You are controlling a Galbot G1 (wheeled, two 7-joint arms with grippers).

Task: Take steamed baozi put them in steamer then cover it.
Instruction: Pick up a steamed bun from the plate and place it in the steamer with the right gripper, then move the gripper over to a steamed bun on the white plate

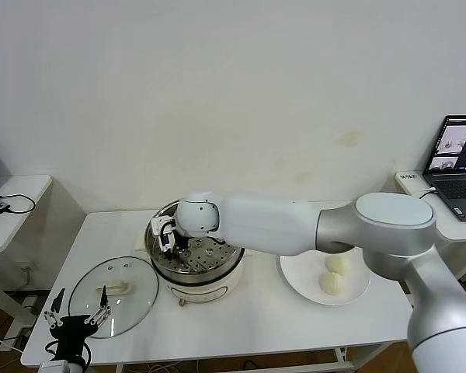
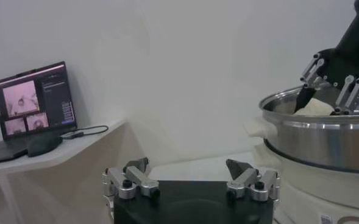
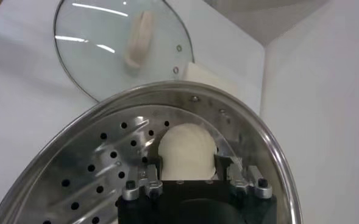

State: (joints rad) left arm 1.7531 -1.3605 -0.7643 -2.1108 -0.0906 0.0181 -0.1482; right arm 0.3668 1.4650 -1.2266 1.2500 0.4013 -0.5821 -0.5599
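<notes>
The left gripper (image 1: 78, 316) hangs idle at the table's (image 1: 241, 322) near-left corner, jaws spread wide and empty, just beside the cover (image 1: 113, 294) lying flat there. To the right, inside the steamer (image 1: 194, 260), the right gripper (image 3: 194, 176) straddles one steamed baozi (image 3: 188, 149) on the perforated tray (image 3: 88, 176), its fingers (image 3: 150, 167) parted around it (whether they touch the dough is hard to make out). The arm hides part of the pot. Farther right, two buns (image 1: 333, 273) sit on a white plate (image 1: 299, 281).
</notes>
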